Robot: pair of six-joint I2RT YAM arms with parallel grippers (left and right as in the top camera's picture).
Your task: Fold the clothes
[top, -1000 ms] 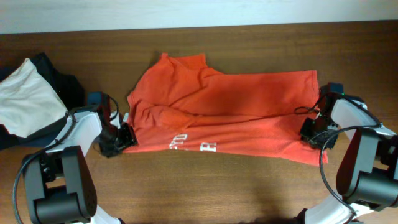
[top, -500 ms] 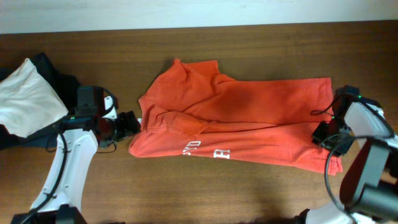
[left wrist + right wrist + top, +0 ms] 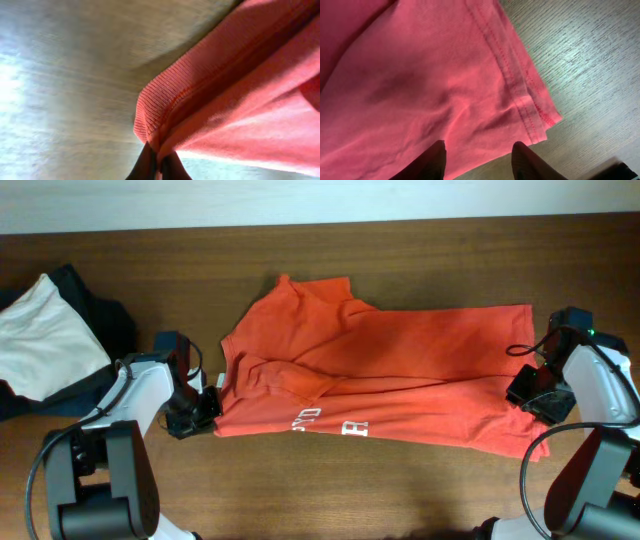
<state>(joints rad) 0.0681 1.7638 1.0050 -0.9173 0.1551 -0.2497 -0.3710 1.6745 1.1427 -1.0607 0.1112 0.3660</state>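
Observation:
The clothes, an orange-red T-shirt (image 3: 380,365) with white lettering (image 3: 325,421), lie spread and partly folded across the middle of the table. My left gripper (image 3: 207,406) sits at the shirt's lower left corner. In the left wrist view it (image 3: 159,161) is shut on a ribbed fold of the shirt (image 3: 210,100). My right gripper (image 3: 526,390) is at the shirt's right edge. In the right wrist view its (image 3: 480,160) dark fingers (image 3: 436,159) stand apart, open, just over the stitched hem of the shirt (image 3: 420,85), with nothing pinched.
A white folded garment (image 3: 45,338) lies on a dark navy one (image 3: 105,315) at the far left, close behind my left arm. Bare wooden table (image 3: 330,490) runs along the front edge and behind the shirt.
The shirt slid to the right a second ago. My left gripper shut on the shirt's lower left corner. The right gripper opened slightly wider.

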